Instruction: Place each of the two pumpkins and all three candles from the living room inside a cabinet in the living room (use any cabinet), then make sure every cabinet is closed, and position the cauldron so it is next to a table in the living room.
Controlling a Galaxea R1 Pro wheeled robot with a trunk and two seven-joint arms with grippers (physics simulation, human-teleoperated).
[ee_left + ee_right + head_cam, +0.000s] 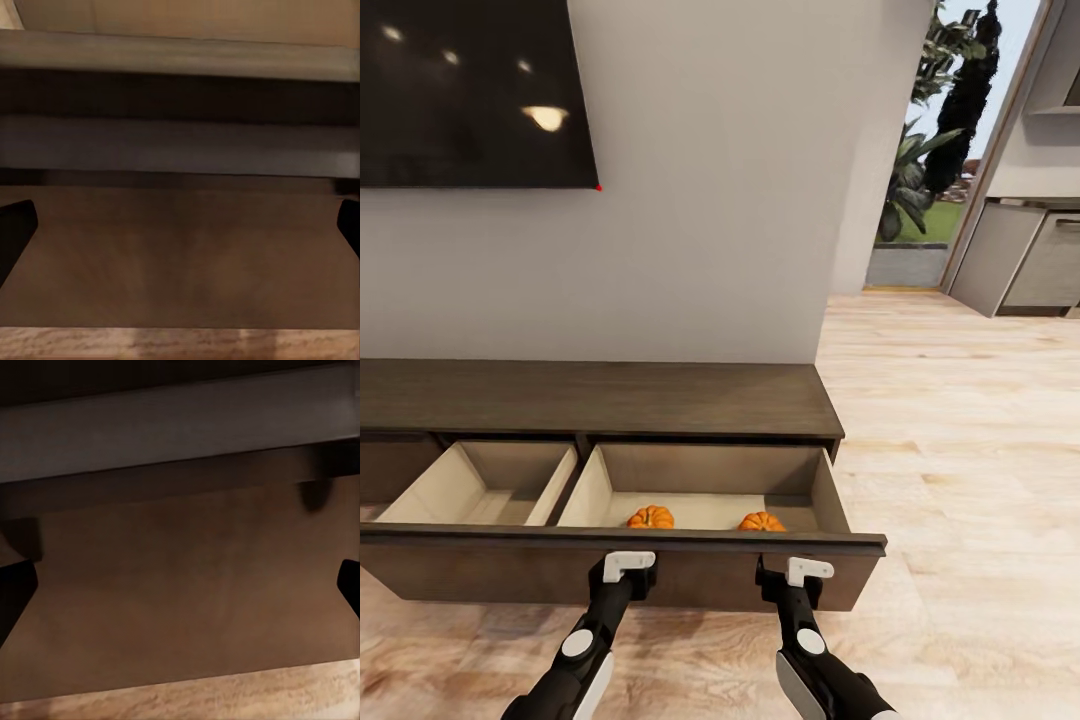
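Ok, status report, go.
Both grippers, left and right, open at drawer front. Two pumpkins inside open drawer. Nothing in the way.

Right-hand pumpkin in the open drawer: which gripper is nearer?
Right. The right gripper is at the drawer front just below the right-hand pumpkin; the left gripper sits under the other pumpkin.

The long, low, dark brown wooden cabinet [600, 400] stands against the wall, below the black wall-mounted screen [475, 90], with its wide beige-lined drawer [660, 575] pulled out toward the robot. Two small orange ribbed pumpkins [650, 517] [761, 522] lie side by side, apart, in the drawer's right compartment. The left gripper [628, 572] and the right gripper [792, 578] sit at the drawer's front panel, left and right of its middle.
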